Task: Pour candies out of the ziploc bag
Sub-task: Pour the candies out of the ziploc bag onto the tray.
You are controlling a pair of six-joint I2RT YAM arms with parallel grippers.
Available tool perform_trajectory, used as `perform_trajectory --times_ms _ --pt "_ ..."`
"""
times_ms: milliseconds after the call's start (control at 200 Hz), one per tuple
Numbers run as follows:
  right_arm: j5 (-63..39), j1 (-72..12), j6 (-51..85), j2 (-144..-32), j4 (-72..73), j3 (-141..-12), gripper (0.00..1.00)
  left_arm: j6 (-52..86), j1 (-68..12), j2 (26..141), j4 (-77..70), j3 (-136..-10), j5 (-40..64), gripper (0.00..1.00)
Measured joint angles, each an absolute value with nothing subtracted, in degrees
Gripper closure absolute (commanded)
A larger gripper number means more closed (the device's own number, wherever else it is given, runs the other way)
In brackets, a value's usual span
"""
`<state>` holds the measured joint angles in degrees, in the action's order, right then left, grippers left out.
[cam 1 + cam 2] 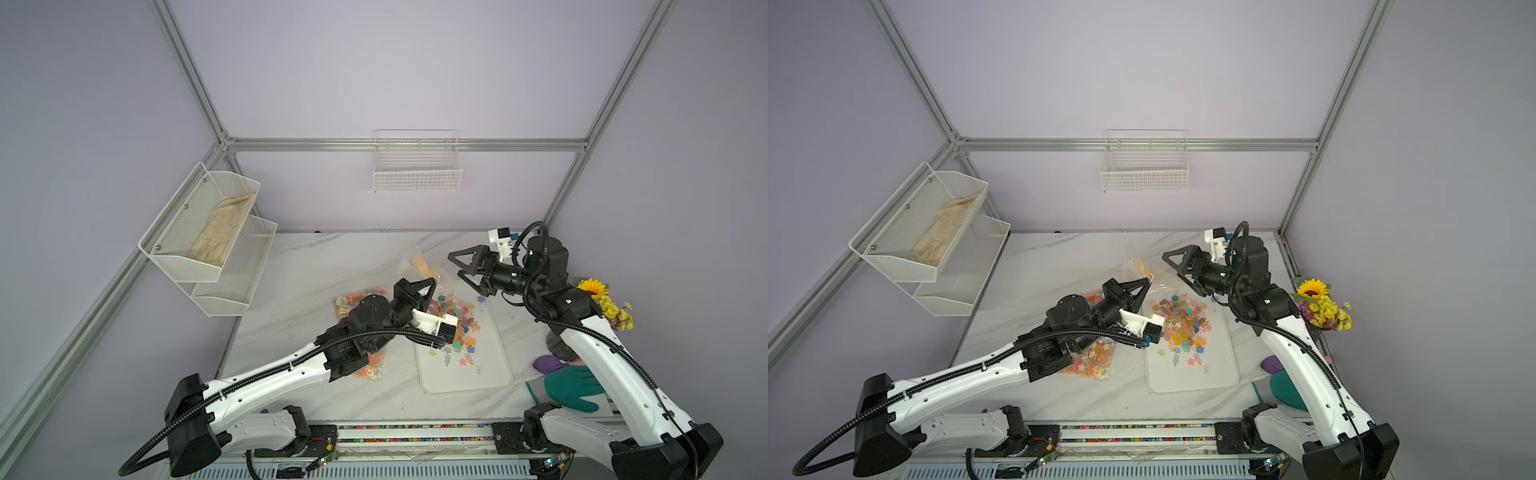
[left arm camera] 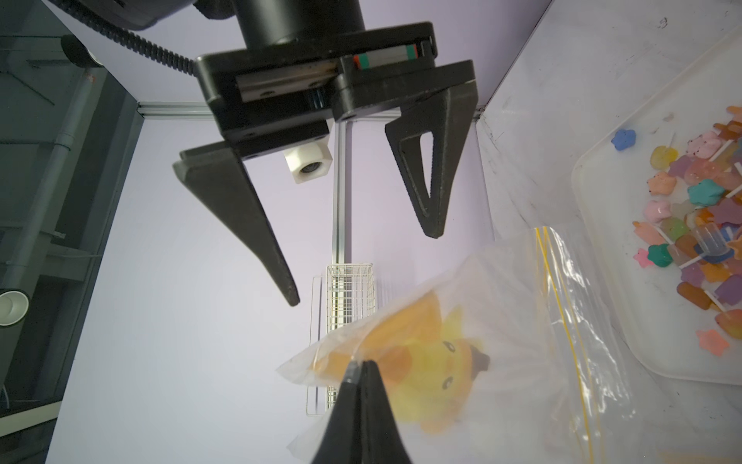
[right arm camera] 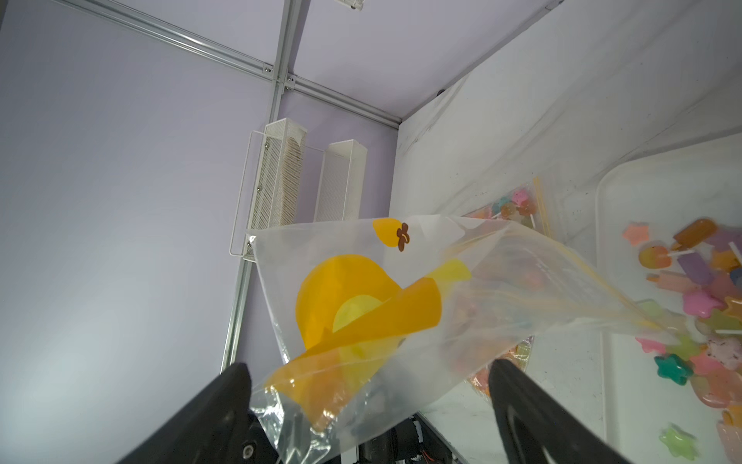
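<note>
Mid-frame in a top view, the left tool [image 1: 433,282] pinched the ziploc bag [image 1: 417,264] above candies [image 1: 455,316] heaped on a tray [image 1: 486,374], the right tool [image 1: 456,266] spread nearby.

A white, grey-veined marble desk [image 1: 316,266] fills the floor of the cell, showing in both top views [image 1: 1034,266]. A white rounded tray [image 1: 490,374] lies flat on it towards the right side, and loose candies [image 1: 453,316] are heaped on the tray's far half, with a few scattered towards its middle. Left of the tray, just beside it, a full bag [image 1: 370,370] of more sweets lies flat on the desk, partly hidden under an arm. At the right edge stands a yellow bouquet [image 1: 611,307] in a dark pot [image 1: 559,347]. Near the front right corner lie a teal glove [image 1: 573,388] and a purple thing [image 1: 548,364], touching each other.
</note>
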<state>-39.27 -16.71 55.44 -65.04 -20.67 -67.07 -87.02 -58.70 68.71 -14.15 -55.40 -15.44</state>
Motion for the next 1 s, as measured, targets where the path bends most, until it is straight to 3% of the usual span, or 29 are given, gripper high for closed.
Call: perform_trajectory --times_ms 550,855,1000 --pt "-45.5 -16.8 55.4 -64.7 -19.3 -66.8 0.03 -92.6 -58.7 71.1 -13.8 -55.4 -14.8 1.0" --pt "-45.6 -17.5 55.0 -64.8 -19.1 -63.8 0.12 -95.9 -58.7 73.5 -12.5 -55.4 -13.9 1.0" --pt "-45.4 -17.5 54.9 -65.3 -19.1 -62.0 0.21 -97.2 -58.7 74.3 -12.4 -55.4 -13.7 1.0"
